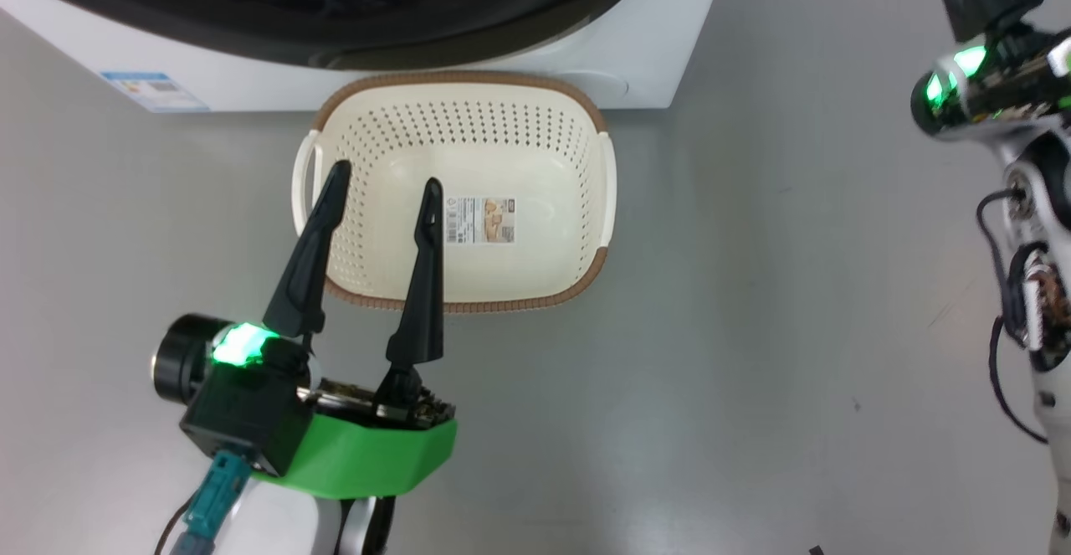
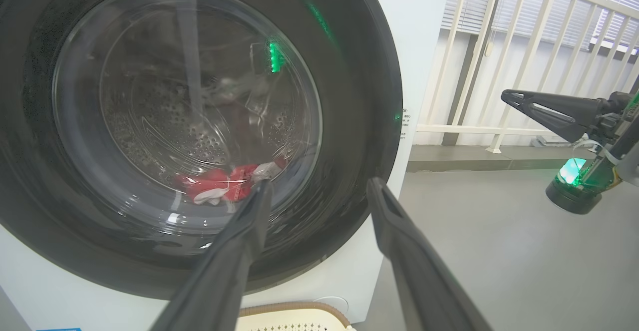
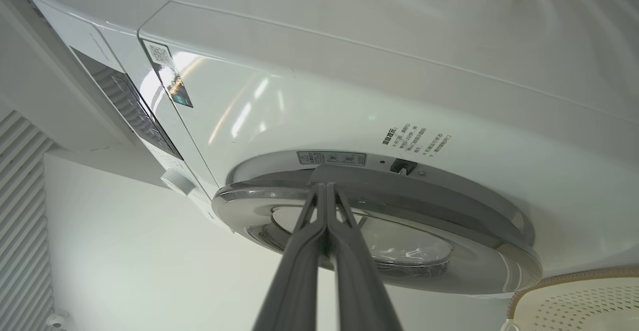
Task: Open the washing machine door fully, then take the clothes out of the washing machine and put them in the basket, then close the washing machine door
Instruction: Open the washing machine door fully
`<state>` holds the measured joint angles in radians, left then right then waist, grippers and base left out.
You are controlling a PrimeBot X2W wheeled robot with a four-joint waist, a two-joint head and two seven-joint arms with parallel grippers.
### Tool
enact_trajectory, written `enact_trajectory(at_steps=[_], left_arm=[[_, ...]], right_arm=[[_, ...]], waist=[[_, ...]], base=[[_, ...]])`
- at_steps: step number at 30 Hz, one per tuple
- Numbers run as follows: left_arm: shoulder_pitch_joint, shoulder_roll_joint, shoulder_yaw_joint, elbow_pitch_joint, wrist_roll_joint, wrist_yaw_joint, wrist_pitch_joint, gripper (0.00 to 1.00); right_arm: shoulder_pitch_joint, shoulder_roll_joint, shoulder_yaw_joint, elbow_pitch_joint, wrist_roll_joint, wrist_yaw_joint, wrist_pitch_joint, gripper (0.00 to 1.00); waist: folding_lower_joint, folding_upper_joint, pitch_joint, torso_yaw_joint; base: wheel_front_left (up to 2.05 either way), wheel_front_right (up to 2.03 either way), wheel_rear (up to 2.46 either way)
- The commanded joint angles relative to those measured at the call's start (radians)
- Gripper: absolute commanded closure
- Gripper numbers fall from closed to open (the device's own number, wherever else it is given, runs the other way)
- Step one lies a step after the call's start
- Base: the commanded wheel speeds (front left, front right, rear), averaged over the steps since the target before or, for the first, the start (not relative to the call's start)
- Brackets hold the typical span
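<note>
My left hand [image 1: 386,174] has its two long fingers spread wide apart. From my head I see it low on the left, with its fingertips [image 1: 339,168] over the near left part of the basket [image 1: 468,79]. The basket sits on the grey floor [image 1: 753,329], just in front of the washing machine [image 1: 653,44], with its far rim next to the white front. There is a sticker [image 1: 481,220] on the basket's bottom. A small blue label [image 1: 155,90] is on the machine, to the left of the basket.

My left wrist looks right at the washing machine door [image 2: 349,96]. It is big and round, with a shiny black rim and a clear glass middle. Through the glass I see the steel drum [image 2: 164,121] with its little holes. The clothes [image 2: 219,183] lie at the bottom of the drum, red with white bits. So the clothes are inside the machine, behind the glass.

My right hand [image 3: 325,187] has its two fingers pressed together. They point at the edge of the door's rim, close to the white front of the machine. I cannot tell if the tips touch the rim. I also cannot tell if the door is shut tight or open a tiny crack.

In my left wrist view the right hand is off to the side of the machine, in front of a white railing [image 2: 499,46].
</note>
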<state>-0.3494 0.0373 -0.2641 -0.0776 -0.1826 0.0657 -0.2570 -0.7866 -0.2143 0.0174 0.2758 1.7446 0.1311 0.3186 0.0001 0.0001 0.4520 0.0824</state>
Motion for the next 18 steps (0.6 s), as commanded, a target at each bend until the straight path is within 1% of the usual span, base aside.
enact_trajectory(at_steps=[1,6,11,15,18], left_arm=[[-0.018,0.013,0.021,-0.035,0.012,0.009,-0.005,0.0],[-0.033,0.013,0.011,-0.041,0.014,0.008,-0.005,0.0],[-0.055,0.013,-0.006,-0.038,0.014,0.006,-0.005,0.0],[-0.067,0.013,-0.015,-0.034,0.009,0.006,-0.005,0.0],[-0.079,0.013,-0.023,-0.03,0.005,0.006,-0.005,0.0]], right_arm=[[-0.03,-0.007,0.004,-0.018,0.014,0.0,0.013,1.0],[-0.09,-0.021,0.011,0.027,0.043,0.0,0.055,1.0],[-0.183,-0.035,0.049,0.105,0.057,0.0,0.12,1.0],[-0.229,-0.043,0.061,0.135,0.059,0.0,0.141,1.0],[-0.274,-0.042,0.065,0.166,0.081,0.0,0.166,1.0]], waist=[[0.0,-0.0001,0.026,0.017],[0.0,-0.0001,0.057,0.029],[0.0,-0.0001,0.092,0.045],[0.0,-0.0001,0.111,0.055],[0.0,-0.0001,0.132,0.063]], base=[[0.0,0.0,0.0],[0.0,0.0,0.0],[0.0,0.0,0.0],[0.0,0.0,0.0],[0.0,0.0,0.0]])
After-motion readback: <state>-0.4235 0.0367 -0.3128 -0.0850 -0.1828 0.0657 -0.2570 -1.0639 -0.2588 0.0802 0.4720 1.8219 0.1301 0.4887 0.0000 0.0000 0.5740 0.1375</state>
